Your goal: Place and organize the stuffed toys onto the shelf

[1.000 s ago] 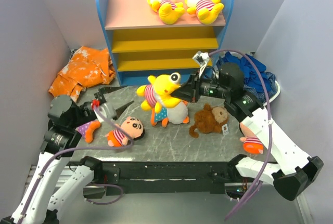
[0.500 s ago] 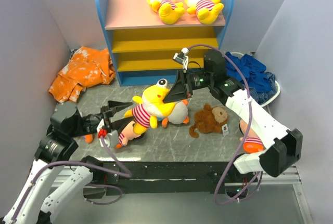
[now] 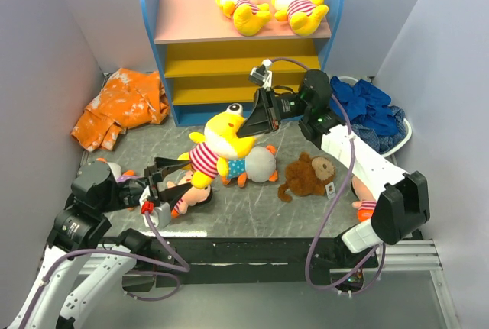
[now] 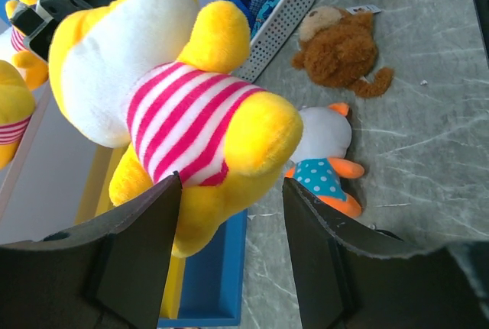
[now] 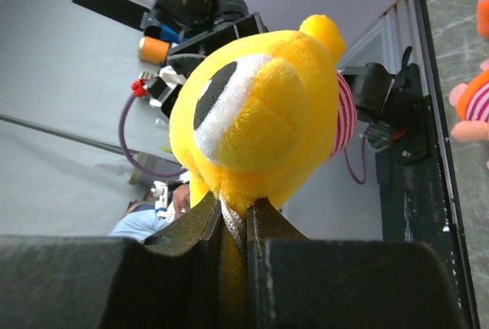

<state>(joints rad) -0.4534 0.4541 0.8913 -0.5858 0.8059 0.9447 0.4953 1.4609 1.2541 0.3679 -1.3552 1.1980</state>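
Observation:
My right gripper (image 3: 246, 124) is shut on the head of a yellow stuffed toy in red-white stripes (image 3: 216, 144), and holds it in the air in front of the shelf (image 3: 150, 39). In the right wrist view the jaws (image 5: 235, 218) pinch its yellow plush (image 5: 260, 115). My left gripper (image 3: 174, 174) stands open just below the toy, whose body (image 4: 191, 115) hangs over the spread fingers (image 4: 141, 253). A striped doll (image 3: 191, 193) lies under that gripper. A dotted-shirt doll (image 3: 252, 165) and a brown monkey (image 3: 309, 175) lie on the table. Two yellow toys (image 3: 243, 4) (image 3: 299, 2) rest on the pink top board.
An orange-and-white cloth (image 3: 122, 108) lies at the back left. A white basket (image 4: 283, 16) of dark blue cloths (image 3: 374, 108) stands at the back right. Another doll (image 3: 367, 208) lies at the right edge, partly behind my right arm. Grey walls close in both sides.
My right gripper has carried the yellow toy left and closer to the shelf. The left arm has drawn back toward its base, its gripper now under the toy.

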